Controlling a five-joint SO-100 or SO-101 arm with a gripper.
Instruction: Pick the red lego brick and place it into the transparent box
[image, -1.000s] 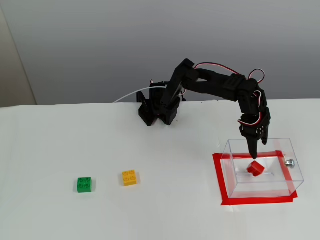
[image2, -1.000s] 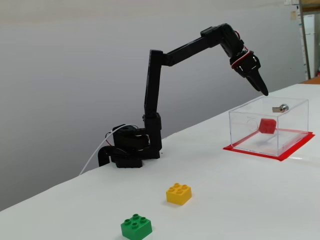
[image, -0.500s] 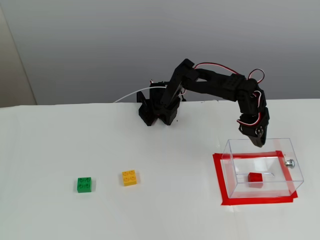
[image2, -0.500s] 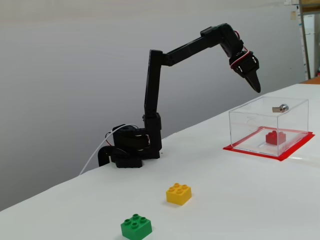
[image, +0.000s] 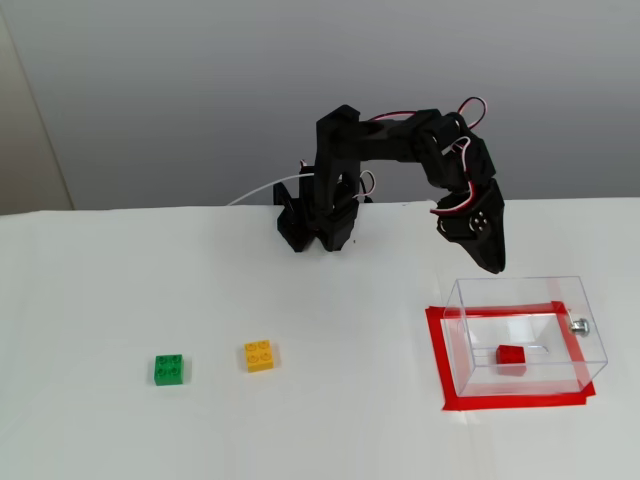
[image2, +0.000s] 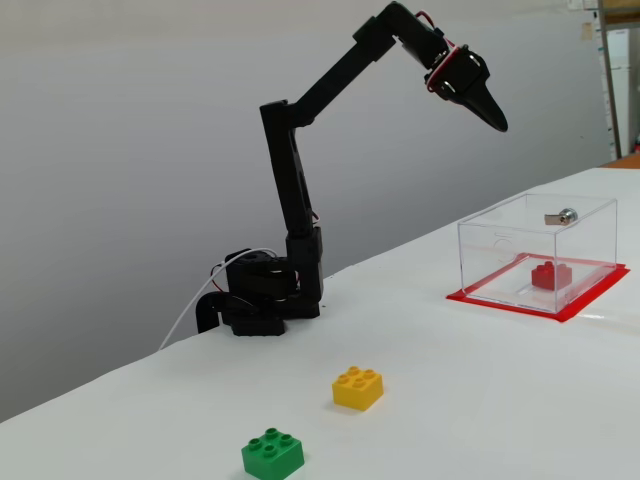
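Note:
The red lego brick (image: 512, 359) lies on the floor inside the transparent box (image: 526, 335), seen in both fixed views; it also shows in the other fixed view (image2: 551, 274) inside the box (image2: 535, 252). The box stands on a red tape frame (image: 438, 350) and has a small silver knob (image: 579, 325) on one side. My black gripper (image: 495, 263) hangs in the air above the box's far edge, pointing down. Its fingers look closed together and hold nothing. In the other fixed view the gripper (image2: 496, 120) is high above the box.
A green brick (image: 169, 369) and a yellow brick (image: 260, 356) lie on the white table, well left of the box. The arm's base (image: 320, 225) stands at the table's back edge. A white cable (image: 260, 190) runs from the base.

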